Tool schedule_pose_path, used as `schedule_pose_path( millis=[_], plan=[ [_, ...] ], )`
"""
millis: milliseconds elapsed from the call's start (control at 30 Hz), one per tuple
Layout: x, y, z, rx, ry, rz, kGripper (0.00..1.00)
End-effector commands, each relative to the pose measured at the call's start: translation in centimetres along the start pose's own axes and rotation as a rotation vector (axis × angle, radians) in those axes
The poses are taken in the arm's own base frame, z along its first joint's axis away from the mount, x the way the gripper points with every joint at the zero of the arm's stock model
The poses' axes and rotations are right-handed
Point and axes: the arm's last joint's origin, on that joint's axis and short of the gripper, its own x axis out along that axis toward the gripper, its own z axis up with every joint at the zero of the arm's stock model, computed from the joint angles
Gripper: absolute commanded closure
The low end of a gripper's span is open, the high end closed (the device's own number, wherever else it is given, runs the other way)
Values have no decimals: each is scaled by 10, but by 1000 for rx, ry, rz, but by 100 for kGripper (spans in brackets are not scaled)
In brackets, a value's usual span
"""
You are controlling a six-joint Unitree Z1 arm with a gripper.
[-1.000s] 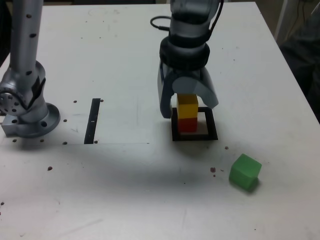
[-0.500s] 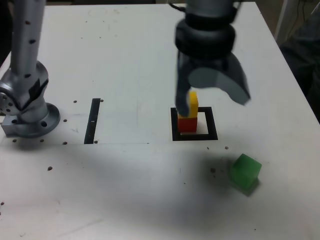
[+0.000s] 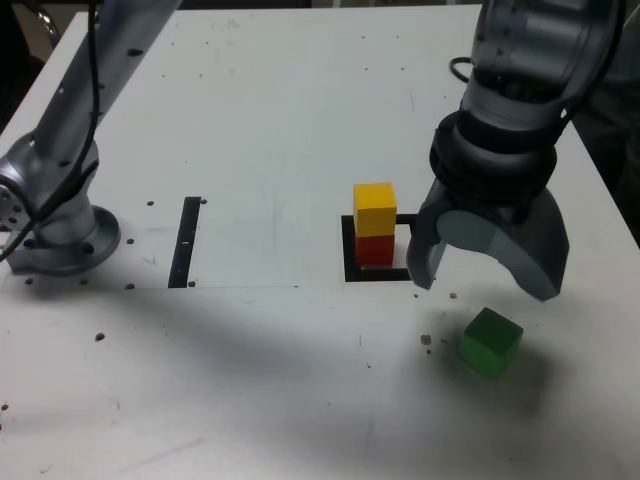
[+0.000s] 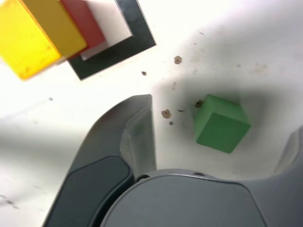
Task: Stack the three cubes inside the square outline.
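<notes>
**Two Up, One on the Table: I'm Hanging Over the Green Cube**

Here I am above the table (image 3: pixel 250 120), my gripper (image 3: pixel 487 275) pointing down with its fingers (image 4: pixel 137 137) spread wide apart and nothing between them. No contact with any block.

Take the square outline (image 3: pixel 349 252) as the marker. Inside it sits the red cube (image 3: pixel 375 250), flat on the white middle, and the yellow cube (image 3: pixel 375 208) rests squarely on top of it, a neat two-high stack, upright. In my wrist view the same pair leans into the corner of the picture, the yellow cube (image 4: pixel 35 33) over the red cube (image 4: pixel 85 21), with the black frame (image 4: pixel 118 49) wrapping round their base.

The green cube (image 3: pixel 490 342) lies outside the outline, off toward the exterior view's right and nearer the camera, alone on the bare table. My wrist view puts the green cube (image 4: pixel 221 124) in the gap between my two fingers, lower than them and touching neither.

On the far side of the outline, toward the exterior view's left, a thin black strip (image 3: pixel 187 242) lies on the table, and beyond it stands my own base (image 3: pixel 55 225). A few dark specks (image 4: pixel 165 113) dot the surface between the outline and the green cube.
</notes>
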Motion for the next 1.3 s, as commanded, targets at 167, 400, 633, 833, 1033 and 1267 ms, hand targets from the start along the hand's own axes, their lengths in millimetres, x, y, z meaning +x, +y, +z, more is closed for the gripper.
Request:
schedule_pose_path(
  millis=[167,400,633,833,1033,1267],
  plan=[
    [10,-1,7,195,10,31,1],
    [13,-18,15,285,-1,1,1],
    [26,-26,31,315,2,-8,5],
    [37,-26,38,314,17,-13,10],
    [52,-22,38,310,64,3,15],
    [52,-20,34,306,65,11,39]
  ],
)
